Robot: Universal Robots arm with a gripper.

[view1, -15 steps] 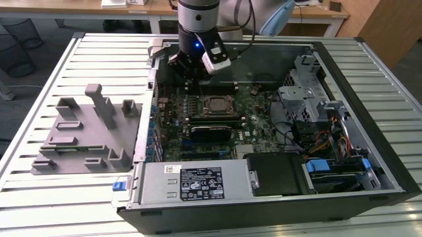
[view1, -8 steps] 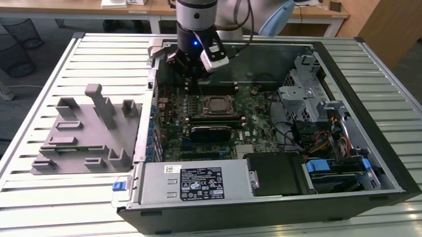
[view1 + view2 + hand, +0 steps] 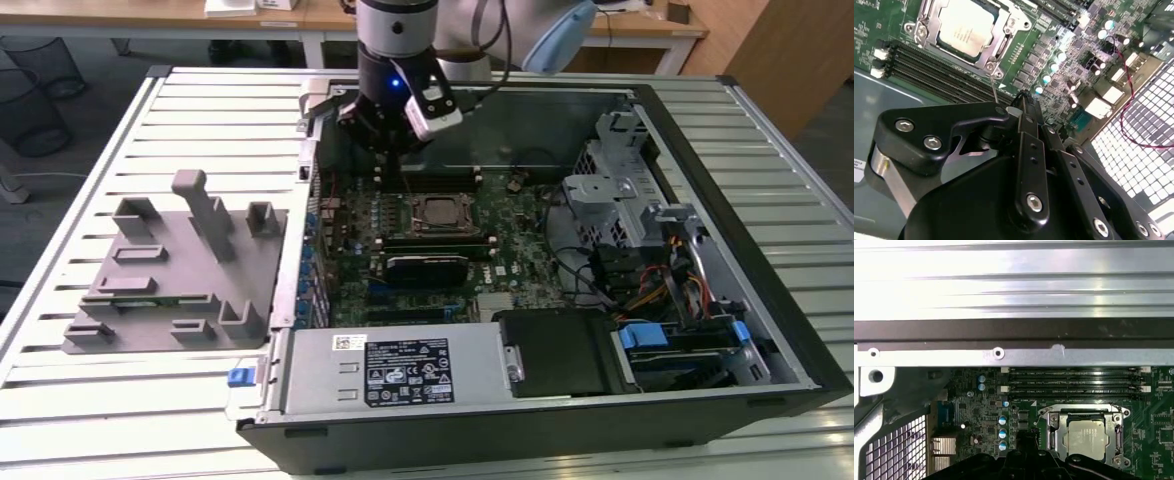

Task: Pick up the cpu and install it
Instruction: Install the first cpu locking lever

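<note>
I see the cpu (image 3: 961,27) seated in the motherboard socket (image 3: 1086,437), my tool (image 3: 1021,107) closed and empty just beside it; the chip looks light, rigid, fragile, best held by its edges.

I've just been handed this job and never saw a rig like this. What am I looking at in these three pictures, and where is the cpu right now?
One robot arm with a pincer works over an open computer case lying on a slatted metal table. The exterior view looks down from outside the arm; both wrist views come from cameras riding on the arm, so the black parts at their edges are the pincer's own body.

The cpu, a silvery square chip, already sits in the motherboard socket; it also shows in the first wrist view. The pincer hangs above the board beside the socket, with nothing visible in its grip.

On the exterior view's left lies a grey plastic fixture with blocks.
</note>
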